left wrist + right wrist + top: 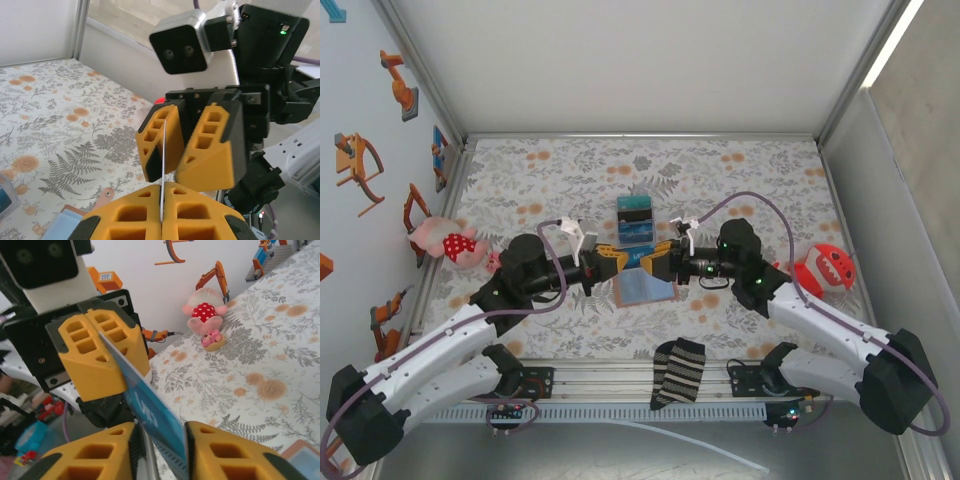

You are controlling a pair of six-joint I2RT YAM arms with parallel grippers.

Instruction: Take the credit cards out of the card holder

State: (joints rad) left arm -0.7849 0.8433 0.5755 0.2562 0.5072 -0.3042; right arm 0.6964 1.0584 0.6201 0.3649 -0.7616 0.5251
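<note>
Smooth, glossy plastic credit card (155,415); matt, floral-printed cloth tablecloth (570,170).

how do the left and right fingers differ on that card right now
1. The left gripper has its fingers pressed shut on the credit card; the right gripper has its fingers apart, with the card passing between them.
2. The card leaves the left gripper edge-on, but crosses the right gripper's gap at a slant.
Both have orange fingers and meet tip to tip near the card holder.
</note>
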